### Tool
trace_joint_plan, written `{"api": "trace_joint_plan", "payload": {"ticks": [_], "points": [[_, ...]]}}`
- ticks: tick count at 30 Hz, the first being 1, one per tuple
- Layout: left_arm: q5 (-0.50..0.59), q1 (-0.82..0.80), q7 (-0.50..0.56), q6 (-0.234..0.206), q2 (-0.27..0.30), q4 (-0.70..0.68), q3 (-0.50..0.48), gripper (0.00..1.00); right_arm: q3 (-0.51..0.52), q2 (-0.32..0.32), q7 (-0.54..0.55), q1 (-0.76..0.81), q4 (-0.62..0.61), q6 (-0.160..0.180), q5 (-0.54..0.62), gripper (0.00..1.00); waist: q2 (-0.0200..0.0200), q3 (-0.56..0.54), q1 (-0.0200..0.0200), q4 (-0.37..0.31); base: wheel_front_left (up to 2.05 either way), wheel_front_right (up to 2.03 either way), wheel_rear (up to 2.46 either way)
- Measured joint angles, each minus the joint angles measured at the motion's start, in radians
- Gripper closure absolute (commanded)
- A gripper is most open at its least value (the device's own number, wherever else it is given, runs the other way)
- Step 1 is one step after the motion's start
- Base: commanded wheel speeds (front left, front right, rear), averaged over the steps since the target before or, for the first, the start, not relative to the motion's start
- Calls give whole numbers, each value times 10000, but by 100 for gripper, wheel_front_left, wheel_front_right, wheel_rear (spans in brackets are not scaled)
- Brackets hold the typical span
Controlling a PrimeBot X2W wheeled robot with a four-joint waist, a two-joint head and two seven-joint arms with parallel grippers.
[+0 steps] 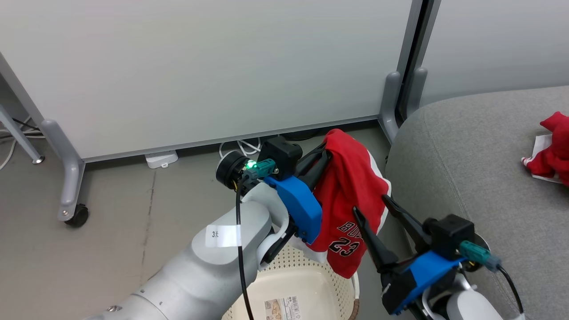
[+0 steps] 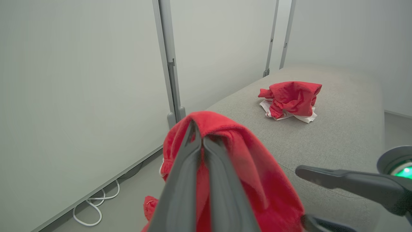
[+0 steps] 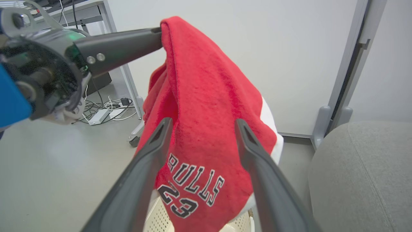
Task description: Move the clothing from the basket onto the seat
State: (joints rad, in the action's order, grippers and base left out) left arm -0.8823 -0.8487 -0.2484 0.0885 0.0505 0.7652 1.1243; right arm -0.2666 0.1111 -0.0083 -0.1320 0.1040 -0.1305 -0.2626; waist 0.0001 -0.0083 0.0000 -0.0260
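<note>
Hanging garment: red cloth, napped, matt, with white trim
Seat: grey woven upholstery, coarse, matt
Basket: cream perforated plastic, smooth, faint sheen
Right gripper fingers: dark plastic, smooth, matt
Floor: hard, smooth, matt grey

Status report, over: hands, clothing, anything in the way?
Left hand shut on red Bulls garment, held above basket. Right hand open, beside it. Second red garment on seat. Nothing blocking seen.

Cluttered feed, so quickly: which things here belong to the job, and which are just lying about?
Job: red jersey, pinched in the shut left gripper; second red garment on the seat; basket; open right gripper.
Lying about: white power box, castor, partition panel.
</note>
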Motion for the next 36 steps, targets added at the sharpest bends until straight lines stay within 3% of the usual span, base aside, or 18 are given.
{"api": "trace_joint_plan", "payload": {"ticks": [9,20,21,22,23,36], "points": [[-274,-154,-58,-12,0,-17,364,100,-627,-263,161,-1543,1546,0,167,0,0,153,0,-4,0,0,0],[-614,-316,-96,-12,4,-159,784,100,-458,-560,-238,-3041,4414,0,752,0,0,215,0,153,0,0,0],[-652,-323,-100,-12,2,-159,813,100,-531,-564,-267,-3130,4637,0,692,21,0,208,0,159,0,0,0],[-688,-325,-102,-12,0,-163,832,100,-585,-575,-328,-3199,4809,0,596,71,0,200,0,160,0,0,0],[-698,-326,-102,-12,2,-167,848,100,-650,-583,-403,-3287,4970,0,539,100,0,192,0,159,0,0,0],[-934,-334,-121,-38,0,40,959,100,-1459,-598,-909,-3768,5820,0,-470,100,0,96,0,-2,0,0,0]]}}
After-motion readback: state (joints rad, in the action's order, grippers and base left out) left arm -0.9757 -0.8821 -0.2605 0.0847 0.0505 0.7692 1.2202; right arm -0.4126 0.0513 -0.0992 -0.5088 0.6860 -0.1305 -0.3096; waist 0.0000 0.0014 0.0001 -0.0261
